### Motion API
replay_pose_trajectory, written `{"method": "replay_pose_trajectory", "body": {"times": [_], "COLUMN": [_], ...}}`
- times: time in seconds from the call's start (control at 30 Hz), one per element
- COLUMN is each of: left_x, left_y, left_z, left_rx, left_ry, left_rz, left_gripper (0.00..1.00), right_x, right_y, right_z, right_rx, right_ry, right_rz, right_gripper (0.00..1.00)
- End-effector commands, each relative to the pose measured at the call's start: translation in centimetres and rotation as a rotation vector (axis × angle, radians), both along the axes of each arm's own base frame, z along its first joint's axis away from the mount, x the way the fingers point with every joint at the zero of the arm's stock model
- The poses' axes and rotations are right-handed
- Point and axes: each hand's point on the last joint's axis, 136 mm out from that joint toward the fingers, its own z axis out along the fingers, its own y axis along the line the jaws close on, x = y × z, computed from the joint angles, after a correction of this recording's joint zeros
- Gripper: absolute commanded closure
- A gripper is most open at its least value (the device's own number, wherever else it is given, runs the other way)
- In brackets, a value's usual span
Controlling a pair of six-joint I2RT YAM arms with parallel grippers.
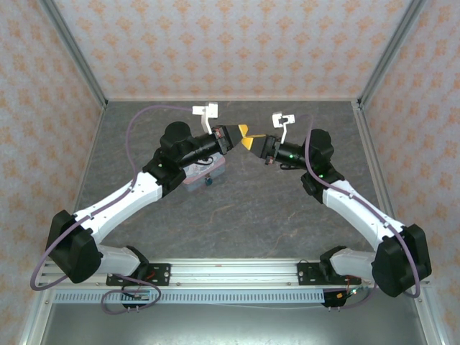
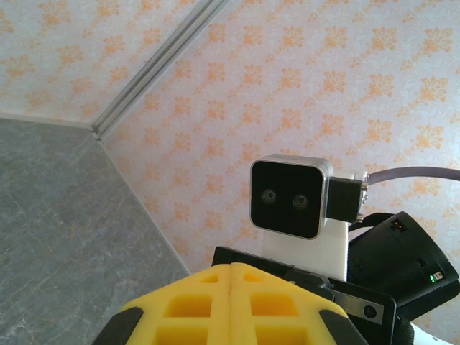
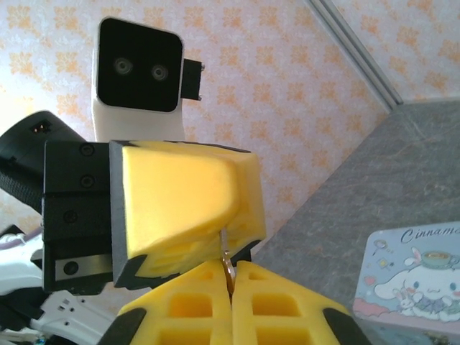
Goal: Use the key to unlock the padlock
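raised above the table (image 1: 273, 208), just off the far right corner of the tin (image 1: 203, 172): right gripper (image 3: 231, 280), yellow fingers pressed together on a thin sliver of metal, judged to be the key (image 3: 228, 267). tip to tip with it, on the tin's side: left gripper (image 2: 231, 287), fingers likewise pressed shut along their seam. cannot tell whether anything sits between them, though seems to meet the top of that same sliver. down on the table, touching the near edge of the tin: a small dark teal speck, taken for the padlock (image 1: 208, 182), too small to read shackle or keyhole.

probably light as a paperclip and stiff, that key, but slick and thin enough to twist or slip between soft pads. best pinched flat across the bow, with the blade sticking out clear. padlock likely light too, hard-bodied, and prone to skid on the smooth stone-look surface. best clamped across its flat body, with the keyhole end uncovered.
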Motion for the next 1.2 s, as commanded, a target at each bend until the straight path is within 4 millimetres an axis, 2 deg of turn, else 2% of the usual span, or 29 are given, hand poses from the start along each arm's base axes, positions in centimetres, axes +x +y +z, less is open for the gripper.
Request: {"method": "replay_pose_trajectory", "body": {"times": [0.0, 0.13, 0.17, 0.3, 0.37, 0.47, 0.53, 0.57, 0.7, 0.83, 1.0, 1.17], "left_x": [-0.1, -0.1, -0.1, 0.0, 0.2, 0.8, 1.4, 1.7, 3.4, 4.7, 6.6, 8.7], "left_y": [0.2, 0.6, 0.7, 1.3, 1.9, 3.4, 4.8, 5.4, 9.4, 12.8, 12.3, 11.6], "left_z": [1.4, 1.3, 1.3, 1.2, 0.7, -0.9, -2.9, -3.9, -10.1, -15.2, -19.3, -21.4], "left_rx": [-0.038, -0.02, -0.013, 0.042, 0.099, 0.218, 0.314, 0.359, 0.609, 0.88, 1.016, 1.051], "left_ry": [-0.037, -0.037, -0.04, -0.045, -0.036, 0.0, 0.054, 0.078, 0.262, 0.427, 0.494, 0.524], "left_rz": [0.02, 0.039, 0.045, 0.074, 0.106, 0.173, 0.229, 0.252, 0.389, 0.495, 0.468, 0.463], "left_gripper": [1.0, 0.99, 0.95, 0.64, 0.51, 0.35, 0.28, 0.26, 0.23, 0.21, 0.2, 0.19], "right_x": [-0.5, -1.1, -1.0, -1.1, -1.1, -1.1, -1.1, -0.9, -0.6, -0.3, -0.2, -0.6], "right_y": [0.0, -0.5, -0.6, -1.0, -1.4, -2.3, -3.1, -3.5, -5.2, -6.0, -6.7, -7.2], "right_z": [0.0, 0.1, -0.1, -1.3, -2.3, -3.9, -5.3, -6.0, -8.9, -10.5, -11.7, -12.3], "right_rx": [-0.021, -0.046, -0.055, -0.136, -0.195, -0.3, -0.382, -0.423, -0.578, -0.635, -0.672, -0.696], "right_ry": [-0.014, -0.033, -0.032, -0.025, -0.019, -0.008, 0.01, 0.02, 0.084, 0.125, 0.154, 0.173], "right_rz": [0.01, -0.013, -0.018, -0.044, -0.067, -0.106, -0.136, -0.156, -0.218, -0.253, -0.282, -0.288], "right_gripper": [1.0, 1.0, 1.0, 1.0, 1.0, 1.0, 1.0, 1.0, 1.0, 1.0, 1.0, 1.0]}}
